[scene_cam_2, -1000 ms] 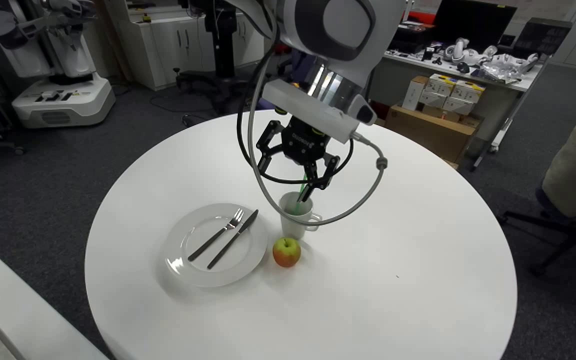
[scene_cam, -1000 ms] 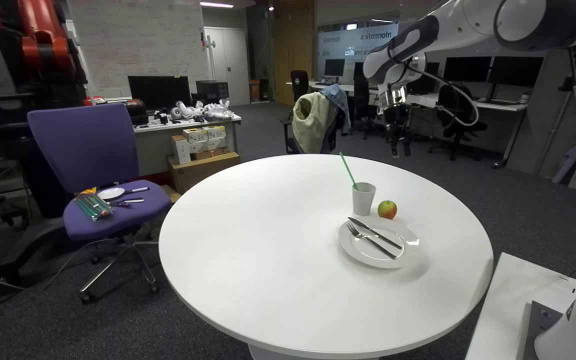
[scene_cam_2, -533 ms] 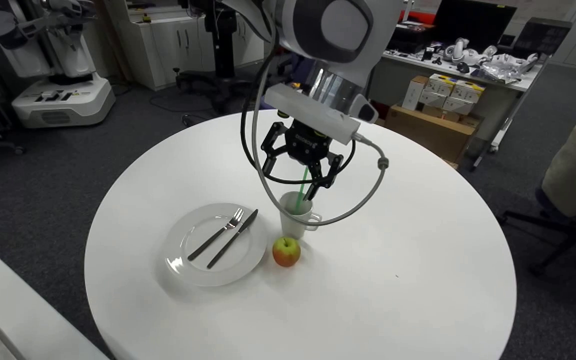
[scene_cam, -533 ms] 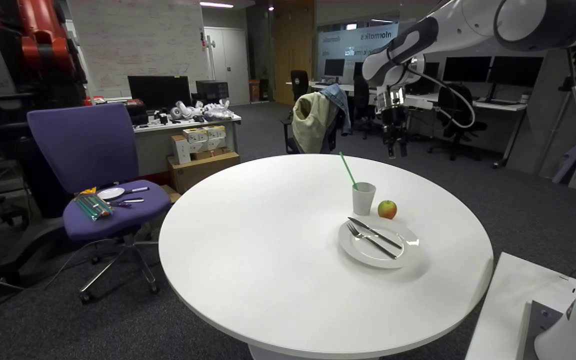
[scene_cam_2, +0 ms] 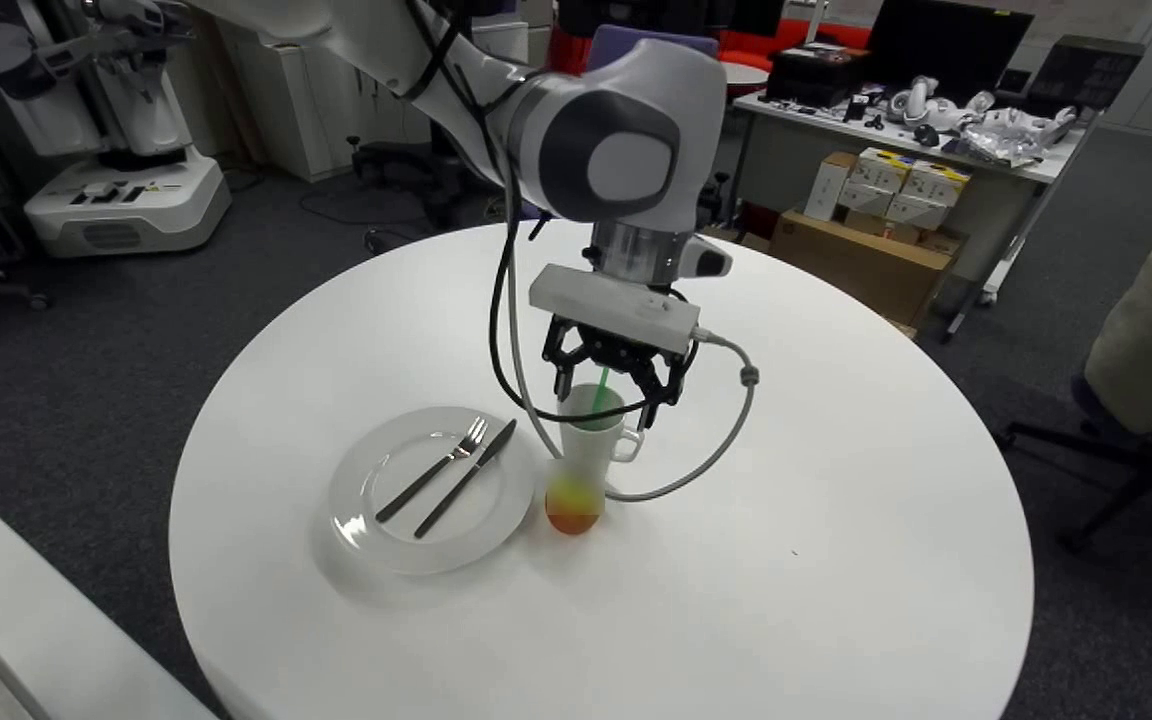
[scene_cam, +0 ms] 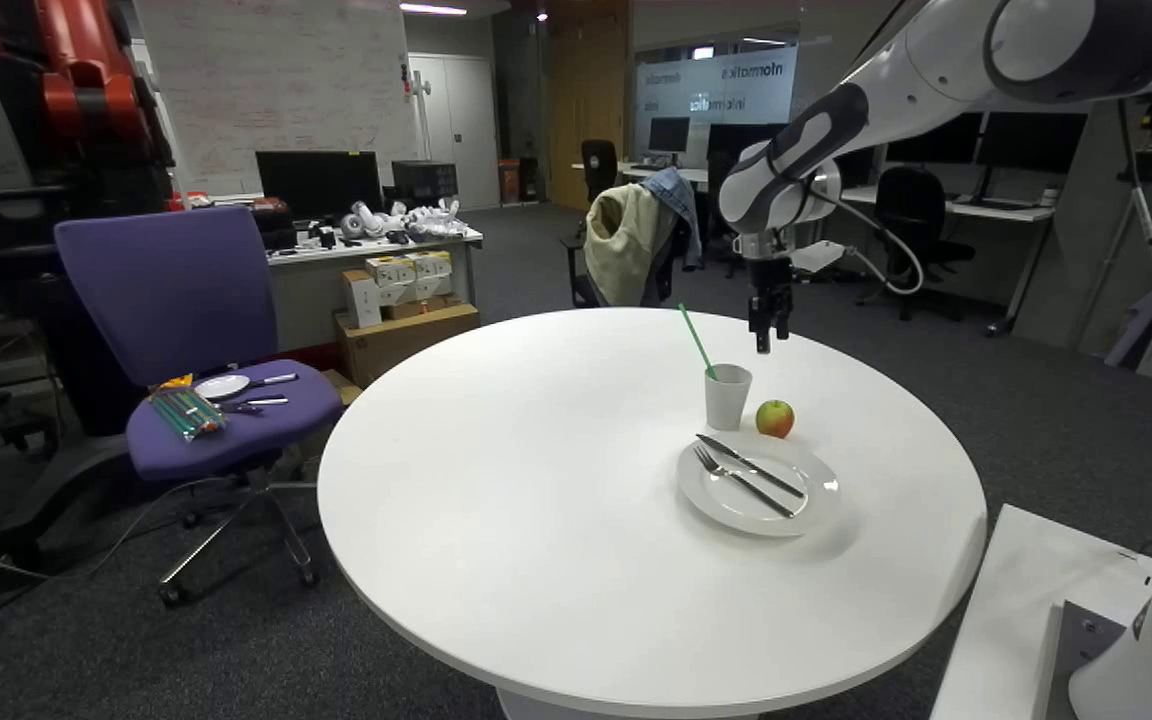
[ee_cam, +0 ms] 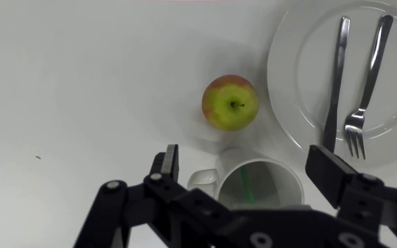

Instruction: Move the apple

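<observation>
The apple [scene_cam: 775,419], round and yellow-green with red sides, sits on the white round table between the cup and the plate. It also shows in an exterior view [scene_cam_2: 573,505], blurred there, and whole in the wrist view [ee_cam: 230,103] with its stem facing up. My gripper [scene_cam: 773,342] points down, open and empty, above the table. In the wrist view its fingers [ee_cam: 243,151] are spread wide, with the white cup [ee_cam: 231,162] showing between them and the apple beyond the tips. In an exterior view the gripper [scene_cam_2: 606,405] appears above the cup. It touches neither visibly.
The white plate [scene_cam: 706,505] lies beside the apple, bearing a fork [ee_cam: 370,75] and a knife [ee_cam: 338,72]. A green straw [scene_cam: 696,340] stands up out of the cup. A cable [scene_cam_2: 716,470] loops down from the gripper past the cup.
My gripper has come down towards the table and turned to point more straight down. It has stayed open. The apple, cup and plate have not moved.
</observation>
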{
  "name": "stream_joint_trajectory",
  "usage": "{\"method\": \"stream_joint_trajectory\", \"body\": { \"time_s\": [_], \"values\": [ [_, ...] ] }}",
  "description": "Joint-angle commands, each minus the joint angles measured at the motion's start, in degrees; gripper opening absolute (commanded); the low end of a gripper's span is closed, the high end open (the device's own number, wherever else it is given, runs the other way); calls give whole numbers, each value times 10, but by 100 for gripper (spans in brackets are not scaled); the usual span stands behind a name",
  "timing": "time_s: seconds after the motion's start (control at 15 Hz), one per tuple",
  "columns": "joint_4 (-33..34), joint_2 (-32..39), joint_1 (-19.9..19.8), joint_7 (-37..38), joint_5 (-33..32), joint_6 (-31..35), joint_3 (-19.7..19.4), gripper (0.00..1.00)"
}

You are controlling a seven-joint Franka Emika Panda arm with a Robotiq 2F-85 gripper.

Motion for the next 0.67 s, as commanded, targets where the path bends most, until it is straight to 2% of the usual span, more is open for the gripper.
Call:
{"method": "stream_joint_trajectory", "body": {
  "time_s": [0.0, 0.27, 0.33, 0.6],
  "values": [
    [-55, -18, -14, -34, -19, 46, 18, 100],
    [-87, -23, -18, -49, -12, 91, 24, 100],
    [-56, 0, -13, -28, -14, 65, 21, 100],
    [-58, 2, -13, -28, -14, 67, 23, 100]
  ]
}}
